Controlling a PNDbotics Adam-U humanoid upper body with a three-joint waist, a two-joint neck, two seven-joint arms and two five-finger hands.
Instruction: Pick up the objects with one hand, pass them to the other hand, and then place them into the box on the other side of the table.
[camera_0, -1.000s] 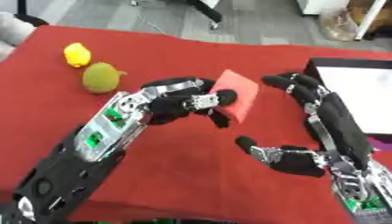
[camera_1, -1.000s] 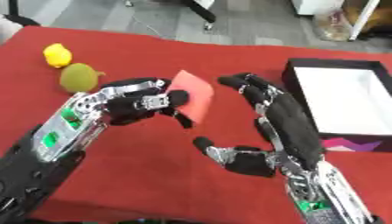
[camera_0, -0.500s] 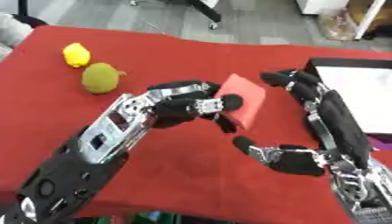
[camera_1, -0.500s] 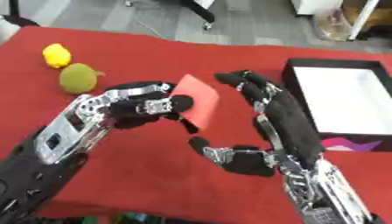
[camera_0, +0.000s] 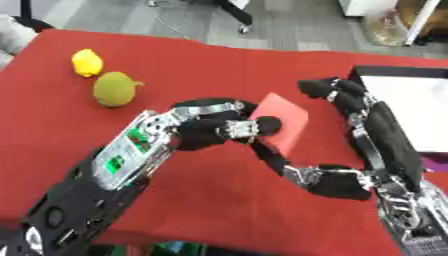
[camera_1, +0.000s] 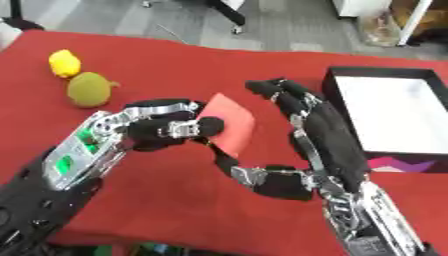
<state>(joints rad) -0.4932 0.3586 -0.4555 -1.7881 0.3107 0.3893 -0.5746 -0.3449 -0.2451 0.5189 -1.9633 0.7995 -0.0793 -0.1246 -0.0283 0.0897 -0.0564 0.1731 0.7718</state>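
Two hands meet mid-table: left hand (camera_0: 206, 132) pinches the red block (camera_0: 282, 121) aloft, right hand (camera_1: 325, 145) spread around it, not closed. An early release likely drops it short of the box (camera_1: 385, 109), far right.

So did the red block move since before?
Yes. The left hand has carried the red block rightward, away from the green fruit and toward the open right hand by the box.

We've got the two fruits (camera_0: 103, 79) upper left, box (camera_1: 394, 115) far right, block (camera_0: 282, 121) center between both hands.
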